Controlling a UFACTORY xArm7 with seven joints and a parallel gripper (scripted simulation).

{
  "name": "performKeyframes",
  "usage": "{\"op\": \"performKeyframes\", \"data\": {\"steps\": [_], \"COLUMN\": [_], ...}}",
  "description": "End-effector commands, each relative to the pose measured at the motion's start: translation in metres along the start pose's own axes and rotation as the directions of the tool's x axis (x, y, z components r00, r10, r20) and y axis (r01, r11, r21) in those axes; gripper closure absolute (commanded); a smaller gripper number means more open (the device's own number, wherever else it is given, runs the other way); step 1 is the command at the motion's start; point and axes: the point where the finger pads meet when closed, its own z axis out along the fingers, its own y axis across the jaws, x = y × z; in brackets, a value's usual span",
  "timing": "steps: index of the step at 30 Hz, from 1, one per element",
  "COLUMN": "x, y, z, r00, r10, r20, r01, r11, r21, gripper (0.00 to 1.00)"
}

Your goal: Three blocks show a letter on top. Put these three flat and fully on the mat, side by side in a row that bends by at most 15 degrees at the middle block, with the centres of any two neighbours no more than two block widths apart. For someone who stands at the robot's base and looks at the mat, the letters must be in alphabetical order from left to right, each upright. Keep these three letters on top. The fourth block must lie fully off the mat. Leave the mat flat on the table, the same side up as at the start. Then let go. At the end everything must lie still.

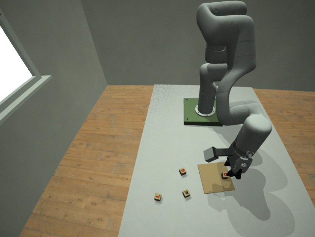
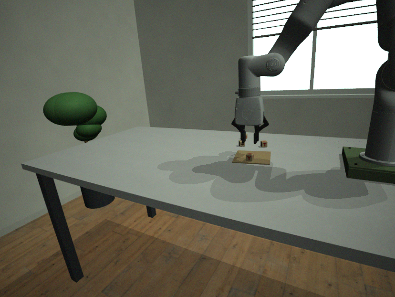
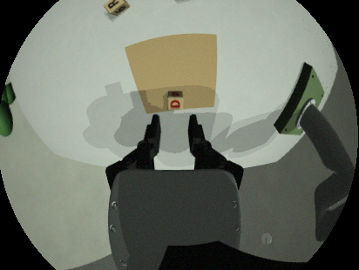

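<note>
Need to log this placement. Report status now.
Gripper open, empty, above the mat. D block flat on mat. L, R, 6 off mat. Nothing in the way.

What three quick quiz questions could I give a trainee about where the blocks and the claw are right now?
1. True or false: the claw is shut on the D block.
2. Which block lies on the mat? A) the L block B) the D block C) the R block
3. Fill in: ___ blocks lie on the table off the mat.

Key
1. False: the claw is open above the D block and holds nothing.
2. B
3. Three
</note>
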Motion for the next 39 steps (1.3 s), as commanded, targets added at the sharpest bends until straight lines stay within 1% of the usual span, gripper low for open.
{"op": "performKeyframes", "data": {"steps": [1, 9, 10, 30, 32, 34, 36, 37, 39], "x": [0.0, 0.0, 0.0, 0.0, 0.004, 0.016, 0.016, 0.027, 0.034], "y": [-0.001, -0.001, -0.001, -0.001, -0.004, -0.014, -0.014, -0.022, -0.028], "z": [-0.015, -0.023, -0.023, -0.023, -0.023, -0.023, -0.023, -0.023, -0.023], "r00": [1.0, 1.0, 1.0, 1.0, 0.999, 0.991, 0.991, 0.978, 0.966], "r10": [0.0, 0.0, 0.0, 0.001, 0.033, 0.13, 0.13, 0.207, 0.259], "r20": [0.0, 0.0, 0.0, 0.0, 0.003, 0.009, 0.009, 0.014, 0.016], "r01": [0.0, 0.0, 0.0, -0.001, -0.033, -0.13, -0.13, -0.207, -0.259], "r11": [1.0, 1.0, 1.0, 1.0, 0.999, 0.991, 0.991, 0.978, 0.966], "r21": [0.002, 0.002, 0.002, 0.002, 0.001, -0.002, -0.002, -0.005, -0.007], "gripper": [0.58, 0.58, 0.0, 0.0, 0.0, 0.0, 0.0, 0.0, 0.0]}}
